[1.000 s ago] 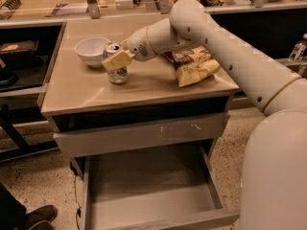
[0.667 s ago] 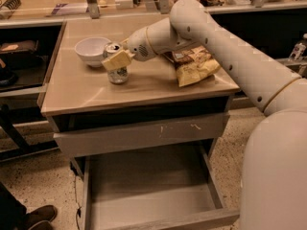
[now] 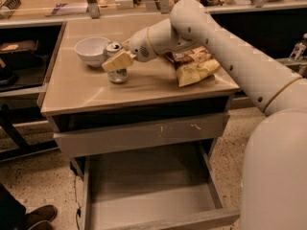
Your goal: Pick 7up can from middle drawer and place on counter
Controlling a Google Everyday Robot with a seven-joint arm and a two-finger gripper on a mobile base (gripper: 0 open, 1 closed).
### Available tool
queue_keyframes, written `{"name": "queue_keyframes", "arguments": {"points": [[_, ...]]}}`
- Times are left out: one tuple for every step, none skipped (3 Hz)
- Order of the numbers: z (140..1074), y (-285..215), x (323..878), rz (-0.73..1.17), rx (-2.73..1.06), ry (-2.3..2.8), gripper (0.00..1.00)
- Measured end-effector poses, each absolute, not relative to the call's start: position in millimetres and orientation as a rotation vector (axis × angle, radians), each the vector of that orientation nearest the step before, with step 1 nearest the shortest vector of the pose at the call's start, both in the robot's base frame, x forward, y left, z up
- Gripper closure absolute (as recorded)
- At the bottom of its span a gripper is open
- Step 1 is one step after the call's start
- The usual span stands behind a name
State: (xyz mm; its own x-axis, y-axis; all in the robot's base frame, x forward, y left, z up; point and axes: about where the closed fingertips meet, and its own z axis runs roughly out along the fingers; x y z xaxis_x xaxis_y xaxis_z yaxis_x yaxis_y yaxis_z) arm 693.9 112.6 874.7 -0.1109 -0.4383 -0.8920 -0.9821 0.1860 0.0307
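- The gripper (image 3: 115, 60) is over the left rear part of the counter, at the end of a thick, smooth white robot arm (image 3: 230, 51) that reaches in from the right.
- Its fingers are open around the small silvery-grey 7up can (image 3: 118, 75). One pale tan finger (image 3: 118, 60) lies across the can's near side, and the other is hidden behind it.
- The can stands upright on the broad, slightly glossy beige-grey counter (image 3: 81, 87), with its shiny round top showing above the finger.
- A round white bowl (image 3: 91, 49) sits just beside the can on its left, open side up.
- Crinkled yellow and brown snack bags (image 3: 193, 65) lie on the right side of the counter, partly under the arm and well apart from the can.
- Below the counter's thin edge is a grey drawer front (image 3: 139, 135) with pale scratch marks, standing slightly out from the cabinet.
- Lower down, the wide grey middle drawer (image 3: 144, 183) is pulled far out. Its flat floor, low side walls and plain front edge face the camera.
- A long cluttered shelf (image 3: 57, 6) with upright metal posts runs behind the counter.
- The speckled floor (image 3: 33, 176) shows at the left, with a dark shoe (image 3: 36, 217) in the bottom corner.
- The robot's rounded white body fills the lower right and leaves the drawer's right end just in view.
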Motion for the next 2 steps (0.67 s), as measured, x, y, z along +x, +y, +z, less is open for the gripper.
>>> {"name": "queue_keyframes", "arguments": {"points": [[874.7, 112.6, 693.9, 0.873, -1.362, 1.676, 0.0], [874.7, 112.6, 693.9, 0.873, -1.362, 1.676, 0.0]]}}
